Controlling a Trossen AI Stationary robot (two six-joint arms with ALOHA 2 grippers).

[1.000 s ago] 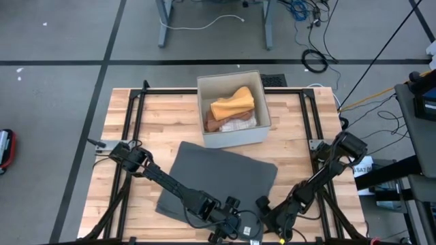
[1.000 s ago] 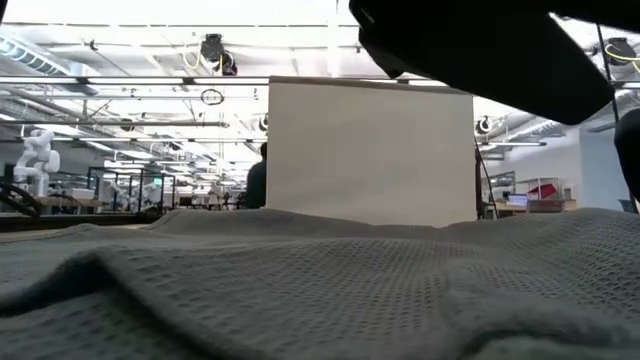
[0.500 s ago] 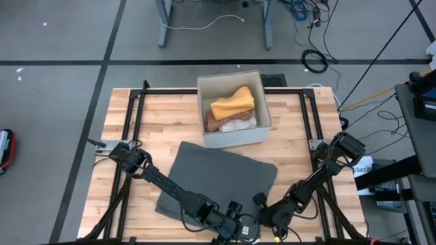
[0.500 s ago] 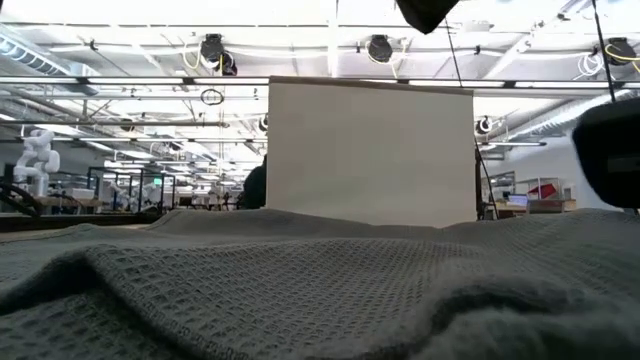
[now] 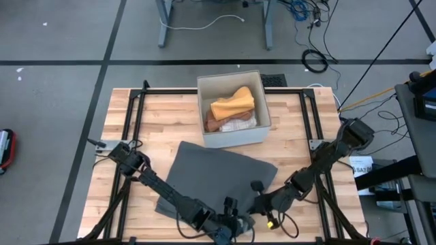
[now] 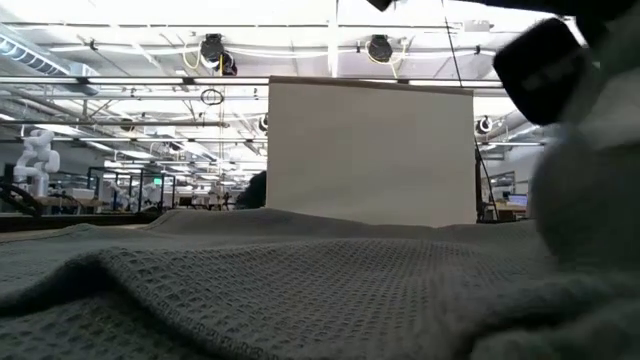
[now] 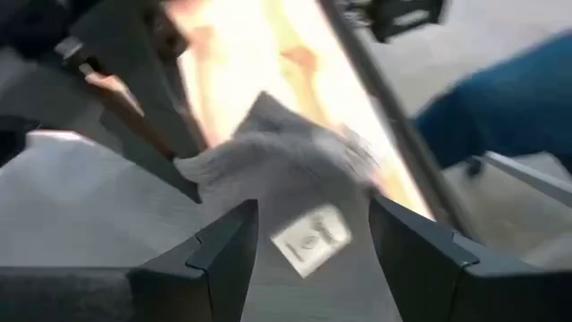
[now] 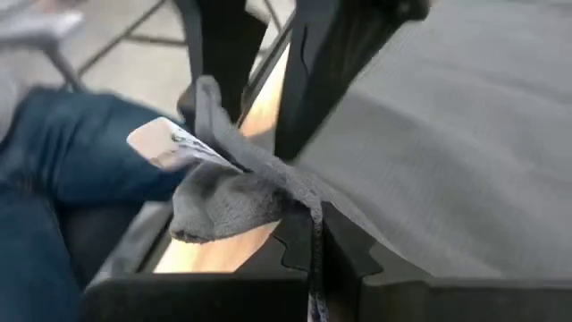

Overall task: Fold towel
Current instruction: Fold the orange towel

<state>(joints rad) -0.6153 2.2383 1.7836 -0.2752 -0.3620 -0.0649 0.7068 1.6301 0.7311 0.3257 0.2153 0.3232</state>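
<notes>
Right end effector [image 8: 308, 237] clamped on towel [image 5: 218, 177] corner; both wrist views show label [image 8: 165, 143].

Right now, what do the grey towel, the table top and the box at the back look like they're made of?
The grey towel looks like soft woven cotton with a matte waffle texture, plain in the low view. The table top looks like pale wooden planks, smooth, with visible seams and grain. The box has off-white matte walls, possibly fabric or plastic; I cannot tell which.
</notes>
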